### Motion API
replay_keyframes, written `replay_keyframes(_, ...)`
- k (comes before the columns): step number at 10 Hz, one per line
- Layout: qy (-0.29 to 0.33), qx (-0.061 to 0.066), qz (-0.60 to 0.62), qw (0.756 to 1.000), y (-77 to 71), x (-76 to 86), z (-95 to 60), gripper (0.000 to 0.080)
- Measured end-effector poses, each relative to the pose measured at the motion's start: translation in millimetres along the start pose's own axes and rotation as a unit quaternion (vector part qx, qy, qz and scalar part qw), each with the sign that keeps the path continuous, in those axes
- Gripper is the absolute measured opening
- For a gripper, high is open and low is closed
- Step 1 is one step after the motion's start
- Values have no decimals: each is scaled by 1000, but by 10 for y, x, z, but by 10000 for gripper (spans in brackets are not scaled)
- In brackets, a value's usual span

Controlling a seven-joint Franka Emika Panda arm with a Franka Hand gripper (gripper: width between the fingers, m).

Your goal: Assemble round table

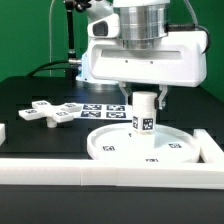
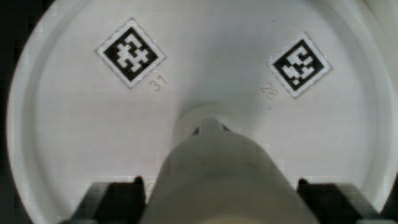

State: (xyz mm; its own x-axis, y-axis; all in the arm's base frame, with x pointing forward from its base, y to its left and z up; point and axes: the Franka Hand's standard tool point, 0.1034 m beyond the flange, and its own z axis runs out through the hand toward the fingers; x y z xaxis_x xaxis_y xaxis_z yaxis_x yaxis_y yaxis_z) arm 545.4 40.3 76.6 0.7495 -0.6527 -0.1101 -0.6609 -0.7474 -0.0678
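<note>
**A:** What does the exterior view show?
**B:** The two-finger gripper [image 1: 146, 102] is clamped on the short, thick white plastic cylinder [image 1: 144, 120]. The cylinder stands upright over the middle of the large, round, rimmed white plastic disc [image 1: 105, 149]. The white cross-shaped piece [image 1: 52, 113] lies apart on the black table [image 1: 30, 92], toward the exterior view's left.

**A:** And the wrist view?
**B:** The cylinder points down at the disc, near two square black-and-white tags [image 2: 134, 55]. I cannot tell whether they touch.

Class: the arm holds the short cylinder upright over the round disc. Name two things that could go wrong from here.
1. The gripper pinches the cylinder only near its top, so it might tilt and seat crookedly on the disc.
2. Nothing visibly clamps the disc; pressing down off-centre could shift it.
</note>
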Motion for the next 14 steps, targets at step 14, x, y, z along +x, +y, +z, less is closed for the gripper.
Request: replay_keyframes(14, -1, 15, -89, 996, -25, 8, 1, 649)
